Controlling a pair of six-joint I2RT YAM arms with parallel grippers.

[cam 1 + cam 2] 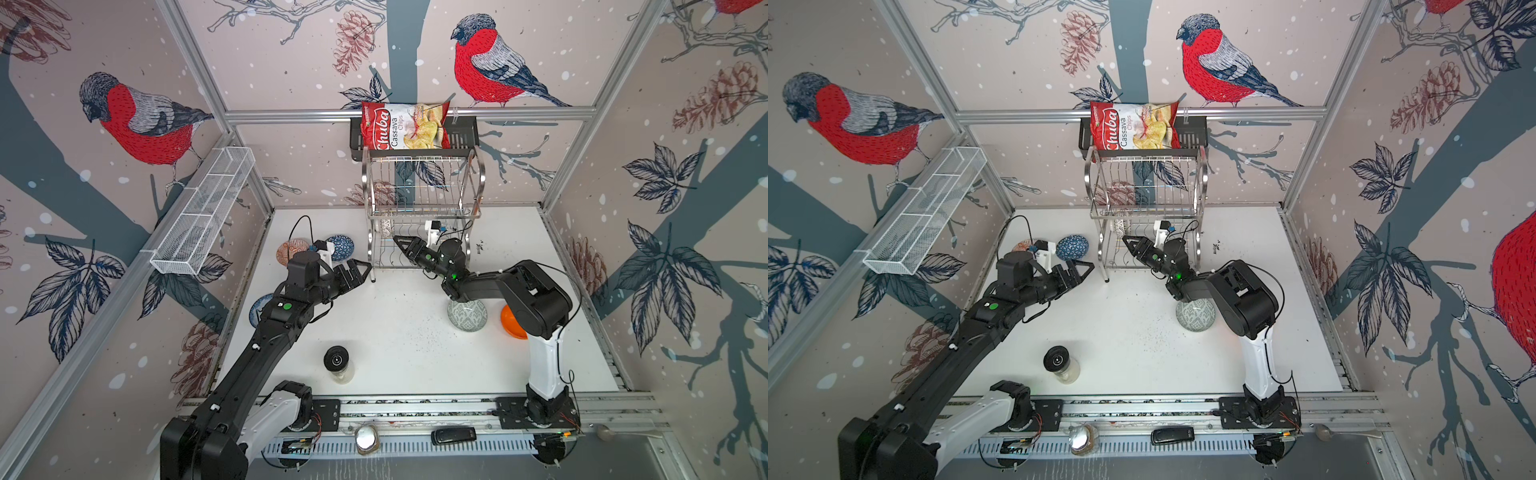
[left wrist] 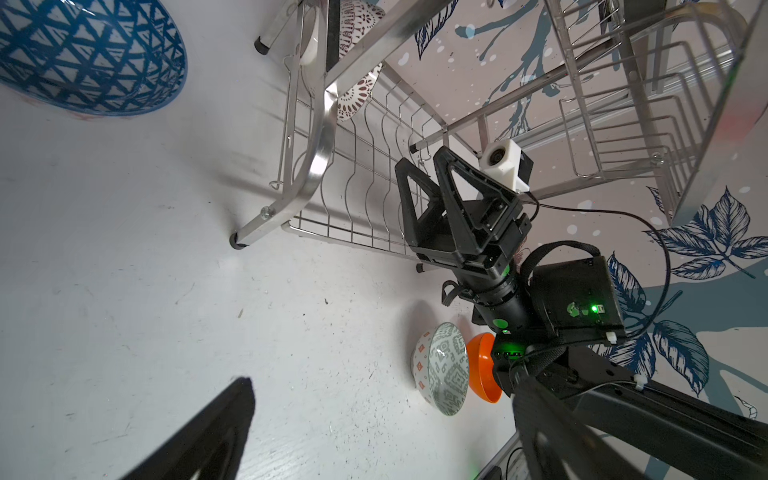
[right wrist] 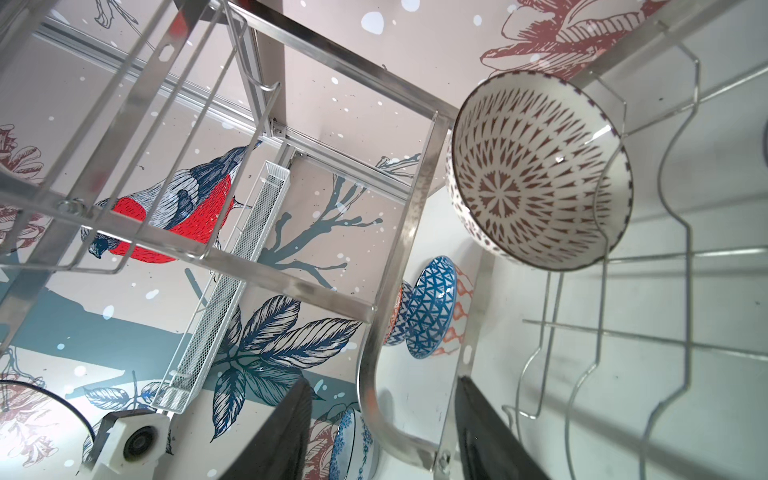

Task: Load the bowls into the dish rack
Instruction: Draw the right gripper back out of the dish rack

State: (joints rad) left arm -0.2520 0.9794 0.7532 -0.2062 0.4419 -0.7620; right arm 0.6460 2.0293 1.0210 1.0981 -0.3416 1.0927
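The dish rack (image 1: 422, 199) stands at the back of the table (image 1: 390, 345). The right claw (image 2: 424, 164) reaches into its lower tier, part open and empty. The left claw (image 1: 362, 269) hangs wide open and empty. A white patterned bowl (image 3: 536, 174) leans on edge among the wires. The right claw should back straight out, clear of the bowl's rim.

Patterned white bowl (image 3: 536, 174) stands on edge (lower tier) in the dish rack (image 1: 424, 215).

Bright, even; wide-angle warp; wrist foregrd blurry, maybe glare.
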